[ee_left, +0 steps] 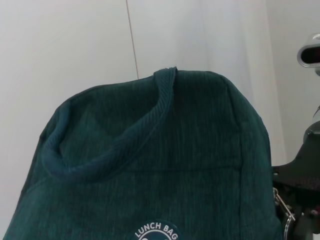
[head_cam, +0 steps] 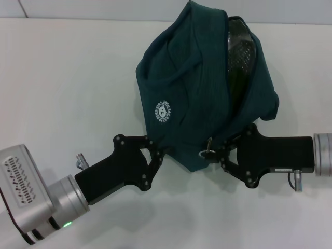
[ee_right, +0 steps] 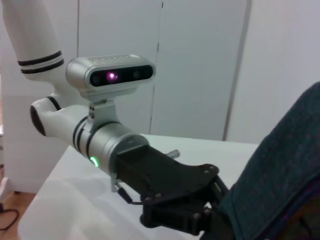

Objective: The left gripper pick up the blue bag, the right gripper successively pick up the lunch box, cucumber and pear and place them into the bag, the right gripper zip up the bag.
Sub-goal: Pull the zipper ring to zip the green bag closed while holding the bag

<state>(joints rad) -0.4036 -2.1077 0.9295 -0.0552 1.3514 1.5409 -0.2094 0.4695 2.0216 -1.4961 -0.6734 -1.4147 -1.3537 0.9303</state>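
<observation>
Gripping blue bag (head_cam: 202, 98) from both sides: left gripper (head_cam: 158, 154) jaws pinching fabric, right gripper (head_cam: 224, 151) jaws at zipper ring (head_cam: 209, 151), state unclear.

One blue bag (head_cam: 202, 88); two claws

The blue bag (head_cam: 197, 93) is ribbed matt cloth with shiny foil lining (head_cam: 239, 49) and a metal zipper ring (head_cam: 208, 152); the left end effector (head_cam: 158, 155) is matt black on a brushed silver wrist (head_cam: 70, 194), above a smooth white tabletop (head_cam: 67, 88).
</observation>
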